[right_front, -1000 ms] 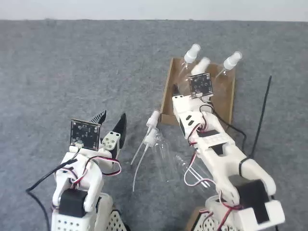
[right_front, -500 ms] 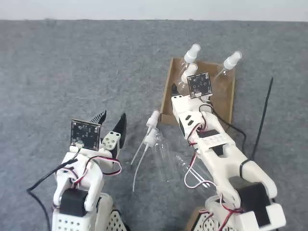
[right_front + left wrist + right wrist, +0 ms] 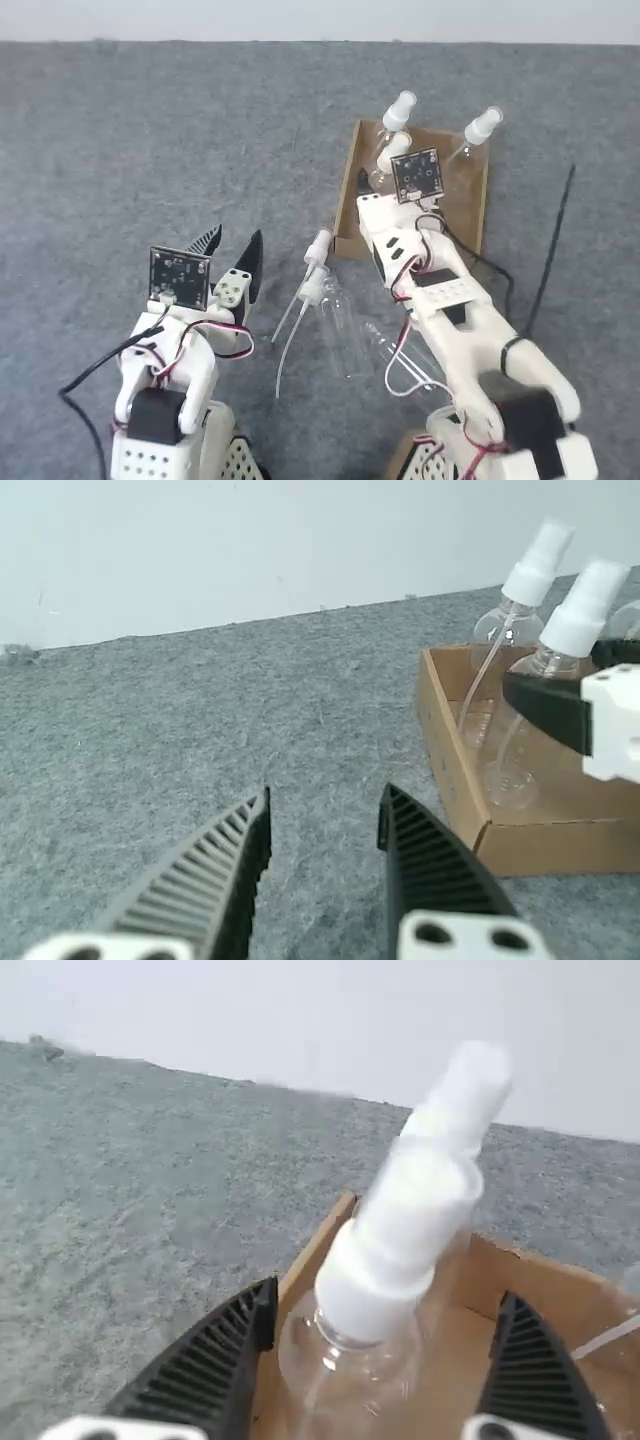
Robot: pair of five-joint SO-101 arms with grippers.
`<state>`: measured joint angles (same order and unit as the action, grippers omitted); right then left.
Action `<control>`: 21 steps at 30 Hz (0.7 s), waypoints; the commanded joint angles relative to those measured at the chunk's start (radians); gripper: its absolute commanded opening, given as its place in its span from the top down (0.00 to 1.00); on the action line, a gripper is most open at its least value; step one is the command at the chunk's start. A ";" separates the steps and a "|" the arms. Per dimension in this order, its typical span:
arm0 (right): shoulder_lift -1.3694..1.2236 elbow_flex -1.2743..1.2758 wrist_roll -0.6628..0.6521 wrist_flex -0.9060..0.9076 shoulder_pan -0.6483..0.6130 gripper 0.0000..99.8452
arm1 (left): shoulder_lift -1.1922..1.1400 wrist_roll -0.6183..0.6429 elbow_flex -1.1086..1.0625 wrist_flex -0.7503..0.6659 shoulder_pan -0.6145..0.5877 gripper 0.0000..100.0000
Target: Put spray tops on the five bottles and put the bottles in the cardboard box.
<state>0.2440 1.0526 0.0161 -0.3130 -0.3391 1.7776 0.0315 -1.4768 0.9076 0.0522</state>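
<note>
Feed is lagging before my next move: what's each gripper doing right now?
Left gripper: open, empty.
Right gripper: open, jaws either side of a bottle.

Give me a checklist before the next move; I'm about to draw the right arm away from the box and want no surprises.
1. Right gripper open: ok, the jaws stand apart on either side of the capped bottle.
2. That bottle inside the cardboard box: ok.
3. All five boxed: not ok, only three bottles are in it.
4. Bottles on the table capped: not ok, two loose spray tops lie beside them.
5. Left gripper free to help: ok, open and empty.
</note>
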 commanded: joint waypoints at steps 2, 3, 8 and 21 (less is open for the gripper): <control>0.182 -0.071 -0.012 0.134 0.001 0.72 | 0.011 -0.005 0.004 -0.028 0.000 0.84; 0.208 -0.081 -0.012 0.163 0.001 0.72 | 0.011 -0.005 0.004 -0.028 0.000 0.84; 0.343 -0.164 -0.012 0.348 0.001 0.72 | 0.011 -0.005 0.004 -0.028 -0.002 0.84; 0.680 -0.290 -0.017 1.084 -0.007 0.72 | 0.011 -0.005 0.002 -0.028 -0.003 0.84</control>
<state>0.8209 0.8485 0.0161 0.5232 -0.3406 1.7776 0.0315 -1.4768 0.9076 0.0522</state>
